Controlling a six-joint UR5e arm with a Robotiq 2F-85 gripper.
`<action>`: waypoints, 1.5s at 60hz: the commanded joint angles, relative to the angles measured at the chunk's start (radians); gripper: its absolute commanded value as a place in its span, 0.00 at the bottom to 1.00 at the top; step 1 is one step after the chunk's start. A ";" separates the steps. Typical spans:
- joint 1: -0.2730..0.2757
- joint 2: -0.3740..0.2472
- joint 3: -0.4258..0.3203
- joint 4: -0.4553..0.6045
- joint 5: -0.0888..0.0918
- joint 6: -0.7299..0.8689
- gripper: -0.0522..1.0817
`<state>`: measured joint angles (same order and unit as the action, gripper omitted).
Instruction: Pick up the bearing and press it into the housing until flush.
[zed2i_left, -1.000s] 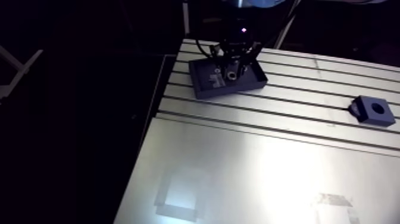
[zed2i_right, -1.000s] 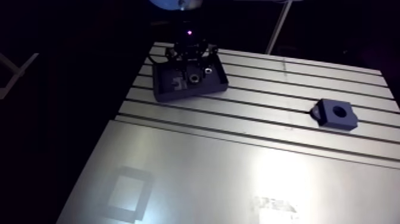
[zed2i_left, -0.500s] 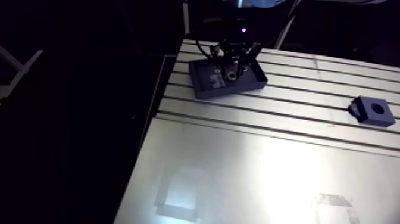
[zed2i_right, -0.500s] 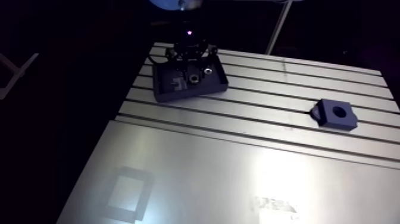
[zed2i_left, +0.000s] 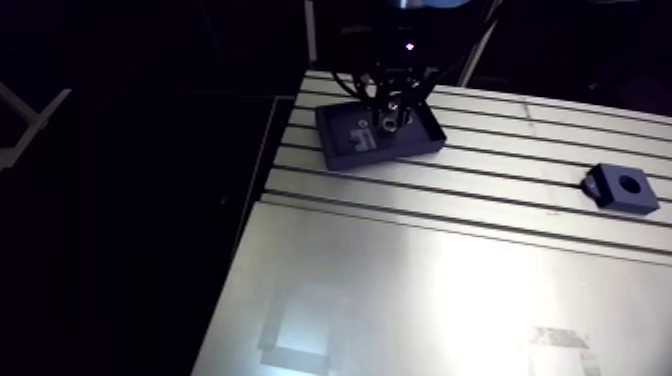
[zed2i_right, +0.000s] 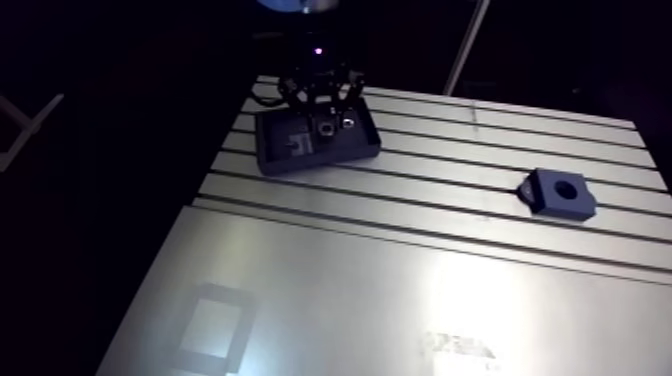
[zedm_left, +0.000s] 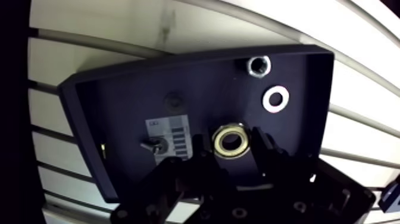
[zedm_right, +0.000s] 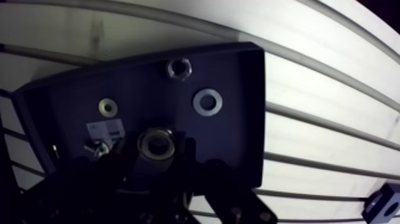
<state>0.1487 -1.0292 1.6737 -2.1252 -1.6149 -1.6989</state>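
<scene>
1. The tool (zedm_left: 231, 149) is held low over a dark tray (zedm_left: 119, 101) that sits near the far left corner of the tabletop (zed2i_left: 450, 280). The bearing (zedm_left: 230, 140) lies on the tray floor right at the tool's tip. Whether the tool is already clamped on it cannot be told (the dark parts run together in the wrist view).
2. The housing (zed2i_right: 557, 193) rests near the right edge of the tabletop, well apart from the tray. Its hole faces up and looks unfilled, so the task is judged to be at an early stage.
3. If the bearing is gripped off-centre, it could be tipped on edge or squeezed out sideways across the tray floor.
4. A nut (zedm_left: 259, 65) and a washer (zedm_left: 275, 98) lie ahead of the tool in the same tray. They could be knocked if the tool is shifted while low, and the tray itself could be dragged, since nothing is seen holding it down.
5. With a weak hold, the bearing could be dropped on the way across and lost in one of the tabletop's slots.
6. At the housing, a tilted bearing would likely be jammed in the hole rather than seated flush, and the housing could be pushed aside under the press.
</scene>
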 joint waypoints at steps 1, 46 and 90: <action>-0.016 -0.047 -0.030 0.017 0.003 -0.001 0.57; -0.220 -0.205 -0.072 0.184 -0.029 -0.033 0.58; -0.485 -0.286 0.055 0.172 -0.040 -0.183 0.59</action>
<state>-0.1835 -1.2727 1.6544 -1.9458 -1.6511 -1.8043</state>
